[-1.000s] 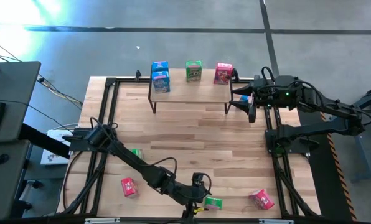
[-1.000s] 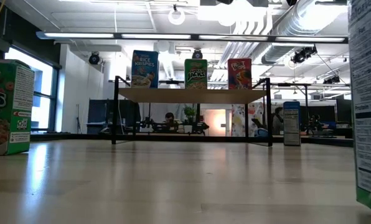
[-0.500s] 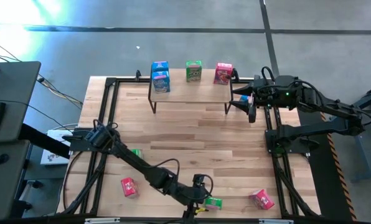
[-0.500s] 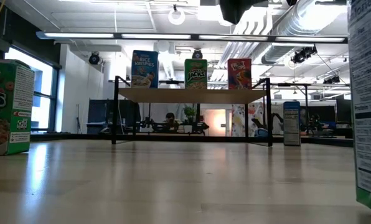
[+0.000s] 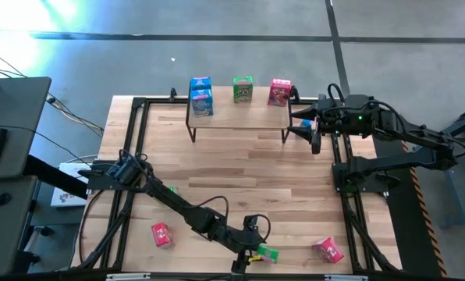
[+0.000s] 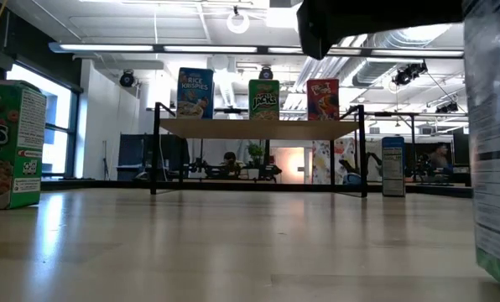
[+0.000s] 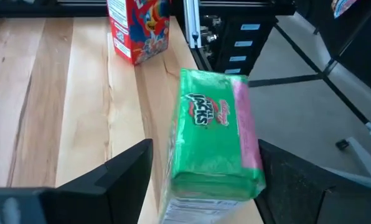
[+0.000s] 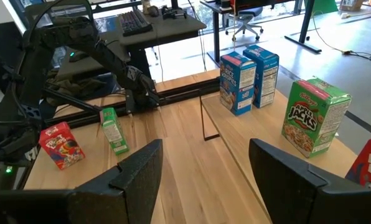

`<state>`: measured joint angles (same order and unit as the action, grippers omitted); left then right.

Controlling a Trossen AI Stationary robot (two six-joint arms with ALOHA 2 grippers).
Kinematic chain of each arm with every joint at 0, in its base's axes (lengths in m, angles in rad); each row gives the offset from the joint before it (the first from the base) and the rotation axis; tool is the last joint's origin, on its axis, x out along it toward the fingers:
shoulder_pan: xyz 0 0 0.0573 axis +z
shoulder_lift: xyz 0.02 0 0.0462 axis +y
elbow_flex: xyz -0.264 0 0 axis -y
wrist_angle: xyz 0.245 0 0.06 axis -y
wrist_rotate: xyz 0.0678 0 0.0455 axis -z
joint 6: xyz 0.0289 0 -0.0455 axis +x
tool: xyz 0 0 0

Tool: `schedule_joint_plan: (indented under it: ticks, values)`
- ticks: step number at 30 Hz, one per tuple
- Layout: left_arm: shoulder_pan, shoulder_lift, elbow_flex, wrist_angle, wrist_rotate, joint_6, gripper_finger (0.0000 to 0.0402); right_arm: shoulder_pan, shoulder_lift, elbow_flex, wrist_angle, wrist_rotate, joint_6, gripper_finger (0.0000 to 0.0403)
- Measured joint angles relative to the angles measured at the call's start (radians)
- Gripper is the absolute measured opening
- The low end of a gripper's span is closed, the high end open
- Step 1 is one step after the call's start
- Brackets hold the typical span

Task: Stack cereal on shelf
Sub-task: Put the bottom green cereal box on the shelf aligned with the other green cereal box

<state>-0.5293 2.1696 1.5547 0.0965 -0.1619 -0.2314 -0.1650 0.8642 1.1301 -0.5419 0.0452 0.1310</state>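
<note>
Along the near edge of the worktop (image 5: 240, 168), the left pincer (image 5: 253, 251) reaches in at a tilt from the left to the upper part of a green cereal box (image 5: 268, 254) that stands upright. In the left wrist view the box (image 7: 213, 140) sits squarely between the two dark fingers (image 7: 114, 174), one on each long flank, with a gap showing only on the left — the jaws stand wide and nothing is gripped. The long side of the box's top runs straight ahead of the pincer, so the fingers are set across its narrow width; the coming move looks to be only a closing squeeze.

This arm is by far the nearer one to the loose boxes: a red one (image 5: 161, 234) to its left, another green one (image 5: 169, 191) farther up the worktop, and a pink one (image 5: 328, 250) beyond the green box to the right.

The shelf (image 5: 240, 117) stands at the far edge, carrying two blue boxes (image 5: 201, 95), a green one (image 5: 243, 88) and a red one (image 5: 279, 91) — well apart from the left pincer, so the lift will need a long carry across the worktop.

Farther right, the right pincer (image 5: 310, 129) waits just beside the shelf's right end; its fingers (image 8: 136, 174) are parted and hold nothing.
</note>
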Motion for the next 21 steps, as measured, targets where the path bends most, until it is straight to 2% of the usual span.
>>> schedule_joint_plan:
  ticks: [7, 16, 21]
  values:
    - [0.001, 0.0, 0.0, 0.01, 0.005, 0.015, 0.024, 0.0, 0.0, 0.0, 0.0, 0.0, 0.0, 0.0232]
    - [0.02, 0.0, 0.0, 0.014, 0.061, 0.016, 0.0178, 0.0, 0.0, 0.0, 0.0, 0.0, 0.0, 0.0232]
    - [0.026, -0.002, 0.0, 0.013, 0.071, 0.016, 0.0159, 0.0, 0.0, 0.0, 0.0, 0.0, 0.0, 0.0232]
